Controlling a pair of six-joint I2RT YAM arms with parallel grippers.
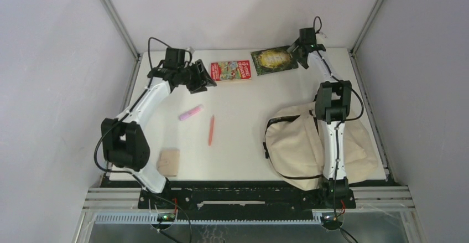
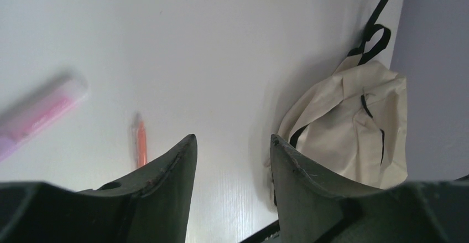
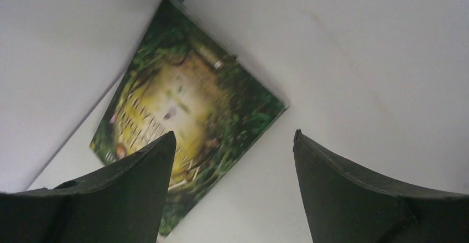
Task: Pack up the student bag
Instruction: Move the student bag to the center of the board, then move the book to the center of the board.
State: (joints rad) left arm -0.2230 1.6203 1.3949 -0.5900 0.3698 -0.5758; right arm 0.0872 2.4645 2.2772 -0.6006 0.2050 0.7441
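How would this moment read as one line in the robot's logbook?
left gripper: open, empty, beside red book | right gripper: open, empty, by green book | student bag: lying on table | pink highlighter, orange pencil: loose

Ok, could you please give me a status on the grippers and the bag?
Left gripper open, empty, beside red book. Right gripper open, by green book. Bag at near right, right arm crossing over it.

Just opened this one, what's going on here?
Both grippers are at the far edge of the white table, holding nothing. The left gripper, jaws open, is beside a red paperback book; the right gripper, jaws wide, hangs over a green and yellow book. The cream canvas backpack with black straps lies at the near right. A pink highlighter and an orange pencil lie mid-table, unpacked.
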